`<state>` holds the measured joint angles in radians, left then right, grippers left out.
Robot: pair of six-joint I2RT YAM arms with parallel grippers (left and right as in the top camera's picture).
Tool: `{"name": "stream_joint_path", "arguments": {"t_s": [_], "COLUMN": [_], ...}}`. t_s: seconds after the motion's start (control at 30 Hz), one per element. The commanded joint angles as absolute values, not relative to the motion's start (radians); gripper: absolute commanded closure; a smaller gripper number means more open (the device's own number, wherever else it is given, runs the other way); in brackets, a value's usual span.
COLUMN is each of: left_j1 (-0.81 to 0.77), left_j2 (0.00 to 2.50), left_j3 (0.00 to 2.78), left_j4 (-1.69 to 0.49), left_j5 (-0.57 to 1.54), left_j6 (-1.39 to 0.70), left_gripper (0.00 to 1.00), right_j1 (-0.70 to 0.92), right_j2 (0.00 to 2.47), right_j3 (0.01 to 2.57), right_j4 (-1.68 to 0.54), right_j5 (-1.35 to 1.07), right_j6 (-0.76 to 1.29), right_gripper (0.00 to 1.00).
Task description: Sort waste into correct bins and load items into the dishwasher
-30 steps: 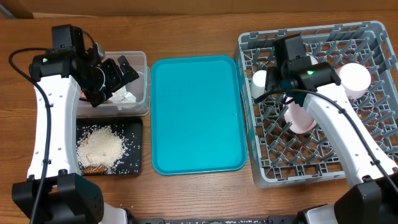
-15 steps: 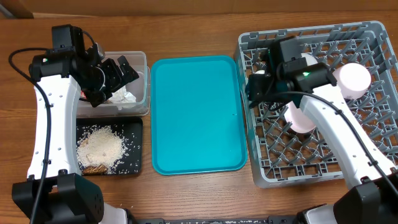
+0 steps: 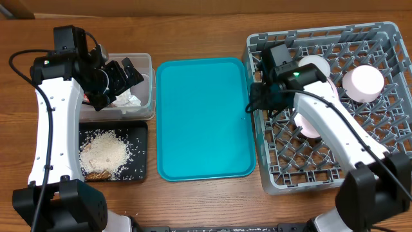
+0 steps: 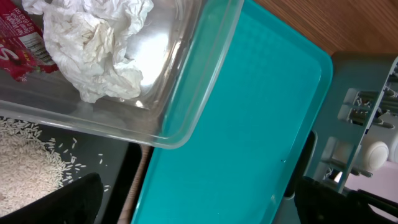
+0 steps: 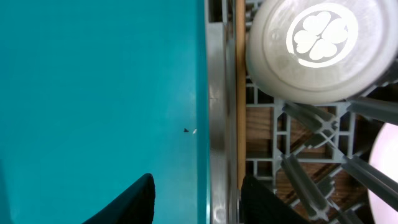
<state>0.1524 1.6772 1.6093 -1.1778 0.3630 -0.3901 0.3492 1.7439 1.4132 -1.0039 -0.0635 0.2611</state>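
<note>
The left arm bends over the clear tub (image 3: pixel 150 96), left end effector (image 3: pixel 122 80) spread wide and empty above a crumpled tissue (image 4: pixel 93 43) and red wrapper (image 4: pixel 18 43). The right end effector (image 5: pixel 196 202) hangs parted, gripping nothing, across the left rim of the grey lattice rack (image 3: pixel 386 28) (an upturned white cup (image 5: pixel 317 43) stands just beside).

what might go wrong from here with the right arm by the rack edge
The right gripper hangs open just above the dish rack at its left wall, next to the teal tray. Going lower, a finger could catch that wall and shove the rack. The upside-down white cup stands close by, so a sideways move might knock it over.
</note>
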Motion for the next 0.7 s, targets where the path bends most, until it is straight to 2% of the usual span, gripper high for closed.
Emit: {"name": "stream_joint_path", "arguments": {"t_s": [0.0, 0.13, 0.3, 0.67], "left_j1": [0.15, 0.15, 0.15, 0.15], "left_j2": [1.649, 1.649, 1.649, 1.649], "left_j3": [1.633, 1.634, 1.634, 1.633], "left_j4": [-1.174, -1.174, -1.174, -1.174], "left_j5": [0.356, 0.356, 0.356, 0.356], "left_j6": [-0.397, -0.397, -0.397, -0.397], "left_gripper": [0.0, 0.0, 0.0, 0.0], "right_j1": [0.353, 0.353, 0.353, 0.353], "right_j2": [1.781, 1.802, 1.802, 1.802], "right_j3": [1.412, 1.412, 1.412, 1.412], "right_j4": [-0.992, -0.992, -0.987, -0.977], "right_j5": [-0.045, -0.045, -0.046, -0.046], "right_j6": [0.263, 0.263, 0.263, 0.263], "right_gripper": [0.53, 0.56, 0.76, 0.89]}}
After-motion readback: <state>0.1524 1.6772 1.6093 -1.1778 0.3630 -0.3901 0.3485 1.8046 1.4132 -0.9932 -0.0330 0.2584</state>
